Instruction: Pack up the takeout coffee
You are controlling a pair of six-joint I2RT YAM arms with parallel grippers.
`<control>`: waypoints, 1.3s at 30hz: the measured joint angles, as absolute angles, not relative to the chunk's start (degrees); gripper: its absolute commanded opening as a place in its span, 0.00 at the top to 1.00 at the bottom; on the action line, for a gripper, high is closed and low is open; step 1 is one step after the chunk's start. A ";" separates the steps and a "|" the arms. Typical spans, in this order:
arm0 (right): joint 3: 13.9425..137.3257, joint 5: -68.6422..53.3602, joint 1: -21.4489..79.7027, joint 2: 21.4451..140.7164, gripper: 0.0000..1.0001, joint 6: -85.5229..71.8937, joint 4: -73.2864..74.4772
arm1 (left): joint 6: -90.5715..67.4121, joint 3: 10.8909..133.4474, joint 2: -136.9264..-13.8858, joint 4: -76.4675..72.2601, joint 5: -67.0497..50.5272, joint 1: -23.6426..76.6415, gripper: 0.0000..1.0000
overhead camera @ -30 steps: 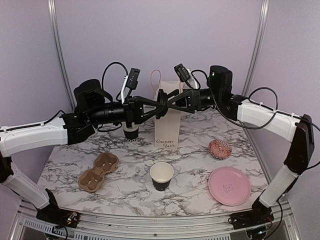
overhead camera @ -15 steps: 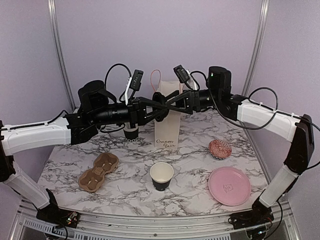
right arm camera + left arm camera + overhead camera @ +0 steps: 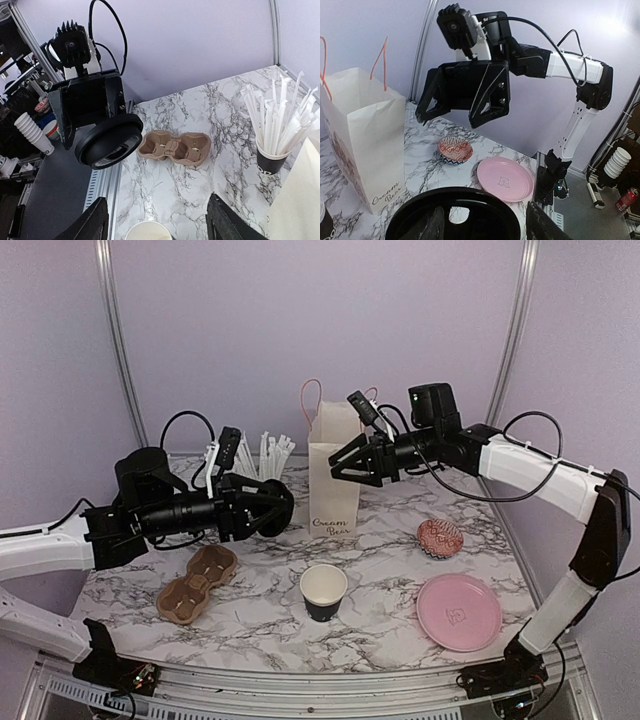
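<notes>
Top external view: the cup [image 3: 324, 591] stands upright and uncovered at the front middle of the table, mouth up. Its lid [image 3: 270, 508] is off the table, clamped in the left claw [image 3: 262, 508] and tipped nearly on edge. It sits behind and to the left of the cup, above the far end of the cardboard tray [image 3: 198, 580]. The right claw [image 3: 345, 465] hovers by the top of the white bag [image 3: 335, 480], fingers apart and empty, farther from the cup than the left.

Left wrist view: the lid [image 3: 452, 220] fills the bottom edge at that claw's fingers [image 3: 546, 230]. The right claw [image 3: 449, 119] faces it, spread on nothing. The cup is out of shot.

Right wrist view: the lid [image 3: 107, 142] hangs to the left of the tray [image 3: 175, 148], and only the cup's white rim [image 3: 147, 231] peeps in at the bottom edge. I'd judge the lid needs levelling, then carrying forward, rightward and down onto that upright mouth.
</notes>
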State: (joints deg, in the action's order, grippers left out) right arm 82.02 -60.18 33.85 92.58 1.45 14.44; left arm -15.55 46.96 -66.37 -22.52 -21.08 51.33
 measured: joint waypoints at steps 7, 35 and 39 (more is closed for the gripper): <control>81.82 -55.72 33.85 91.59 0.36 9.91 20.21 | -14.35 39.83 -65.76 -19.38 -12.67 51.31 0.53; 76.77 -39.72 34.39 89.73 0.44 29.08 29.93 | -11.68 54.39 -84.14 2.33 4.16 50.52 0.48; 76.77 -31.86 36.60 91.94 0.37 33.78 31.48 | -12.80 54.57 -86.04 4.14 5.76 50.52 0.41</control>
